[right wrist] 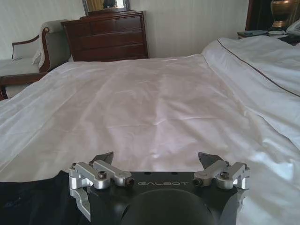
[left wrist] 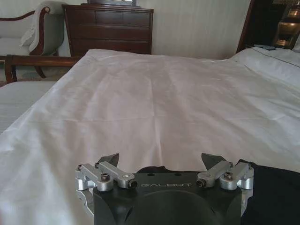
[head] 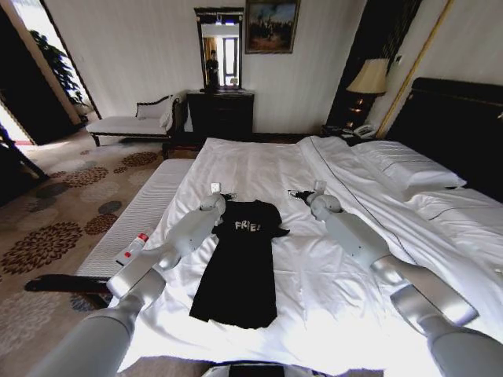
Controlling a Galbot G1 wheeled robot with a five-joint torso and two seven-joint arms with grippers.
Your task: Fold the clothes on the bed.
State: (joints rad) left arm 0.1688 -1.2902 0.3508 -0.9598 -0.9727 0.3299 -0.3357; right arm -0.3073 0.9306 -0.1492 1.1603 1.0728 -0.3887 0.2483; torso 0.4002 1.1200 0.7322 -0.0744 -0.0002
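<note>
The black T-shirt (head: 240, 267) is soft matt cloth, its white lettering flat and printed. Under it the bed (head: 330, 298) wears smooth white sheeting with a faint sheen — creased in long shallow folds. The left claw (left wrist: 161, 163) has brushed bare-metal finger links on a matt black plastic body with pale lettering; its dark fingertips stand wide apart. The right claw (right wrist: 157, 159) is built the same, spread likewise. The dresser (right wrist: 105, 37) is dark polished wood — glossy on the drawer fronts. The arms' shells are smooth grey plastic.
</note>
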